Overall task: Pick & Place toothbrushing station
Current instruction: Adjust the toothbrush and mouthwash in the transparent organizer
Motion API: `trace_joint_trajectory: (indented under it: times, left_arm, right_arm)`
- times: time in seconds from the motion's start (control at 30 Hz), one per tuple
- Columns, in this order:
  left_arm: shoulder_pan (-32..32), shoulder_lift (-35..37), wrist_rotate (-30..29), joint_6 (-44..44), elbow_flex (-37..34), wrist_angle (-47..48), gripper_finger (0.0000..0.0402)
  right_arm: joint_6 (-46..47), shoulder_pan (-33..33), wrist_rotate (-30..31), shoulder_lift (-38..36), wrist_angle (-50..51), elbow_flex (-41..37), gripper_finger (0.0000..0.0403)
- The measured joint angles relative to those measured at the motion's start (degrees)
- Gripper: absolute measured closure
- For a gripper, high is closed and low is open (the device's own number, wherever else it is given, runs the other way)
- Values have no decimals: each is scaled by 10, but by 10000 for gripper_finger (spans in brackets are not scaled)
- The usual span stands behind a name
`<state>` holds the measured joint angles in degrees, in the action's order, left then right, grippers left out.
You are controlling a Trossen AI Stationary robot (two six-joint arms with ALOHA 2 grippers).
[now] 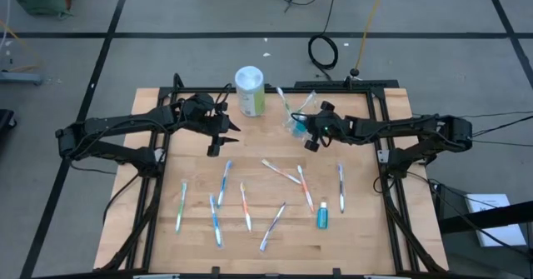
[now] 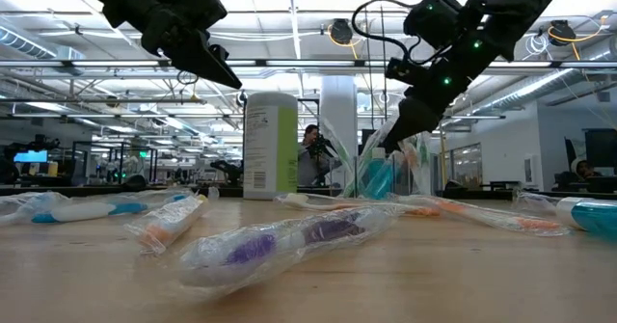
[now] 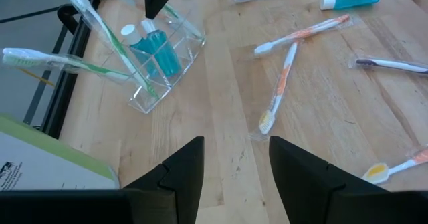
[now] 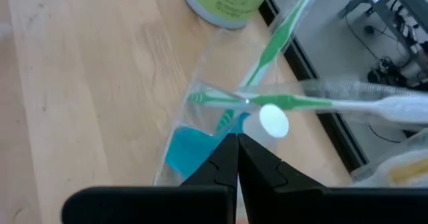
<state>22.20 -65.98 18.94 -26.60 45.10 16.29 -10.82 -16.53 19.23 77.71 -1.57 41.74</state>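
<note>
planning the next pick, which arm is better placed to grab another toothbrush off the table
Left, probably. The left claw hangs open and empty, with loose toothbrushes just in front of it. The right claw is shut, right at the clear cup, so it looks busy there.

Bright even overhead light; soft shadows; low view foreground toothbrush (image 2: pixel 280 241) blurred.

wood table (image 1: pixel 366 229), toothbrushes (image 1: pixel 245 206), tube (image 1: pixel 322 216)
</note>
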Motion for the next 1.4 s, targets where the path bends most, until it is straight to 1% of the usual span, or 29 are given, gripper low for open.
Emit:
trace_joint_trajectory:
  times: [0.07,0.1,0.2,0.23,0.33,0.43,0.5,0.67,0.9,1.03,1.13,1.27,1.4]
  left_arm:
    - [0,0,0,0,0,0,227]
    - [0,0,0,1,0,0,227]
    - [0,0,0,1,0,0,227]
    - [0,0,0,1,0,0,227]
    - [0,0,0,-2,0,0,227]
    - [0,0,0,-1,0,0,227]
    - [0,0,0,2,0,0,227]
    - [0,0,1,4,0,1,227]
    - [0,0,1,3,0,2,227]
    - [0,0,3,3,0,2,227]
    - [0,0,3,3,0,2,227]
    - [0,0,3,3,0,2,227]
    - [0,0,3,2,0,1,227]
  right_arm:
    - [7,5,4,0,0,0,403]
    - [7,8,16,-4,-1,0,403]
    - [-1,15,81,-18,5,1,403]
    - [2,13,93,-18,11,1,403]
    - [19,5,76,-10,40,0,403]
    - [28,2,82,15,48,0,403]
    - [30,-3,77,23,44,1,403]
    - [26,-4,90,48,23,2,403]
    - [11,-1,73,55,-11,1,403]
    - [-6,1,44,56,-44,0,403]
    - [-8,1,8,57,-70,-1,403]
    - [-10,1,-1,57,-76,-1,403]
    - [-8,1,-26,56,-82,-1,403]
